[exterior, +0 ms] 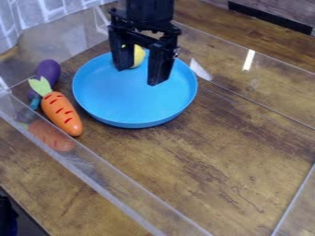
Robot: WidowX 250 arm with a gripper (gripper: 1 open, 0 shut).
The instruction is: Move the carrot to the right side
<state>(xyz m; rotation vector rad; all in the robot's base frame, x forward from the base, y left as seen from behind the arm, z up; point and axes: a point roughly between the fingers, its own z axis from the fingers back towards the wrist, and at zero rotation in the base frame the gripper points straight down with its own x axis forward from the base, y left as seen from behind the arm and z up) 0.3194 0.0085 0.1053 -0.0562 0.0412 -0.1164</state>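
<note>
In the camera view, a blue plate point(123, 106) is seen on a wooden surface point(222, 157) bounded by clear low walls. A yellow round fruit point(138, 55) is held in the plate near its far rim, partly hidden behind the black gripper point(139, 68), which is pointed straight down over that part of the plate. Its jaws are spread wide, one on each side of the fruit, and nothing is gripped. The carrot point(58, 109) is lain outside the plate, just left of it, green top away from the camera. A purple eggplant toy point(48, 70) is placed just beyond the carrot.
</note>
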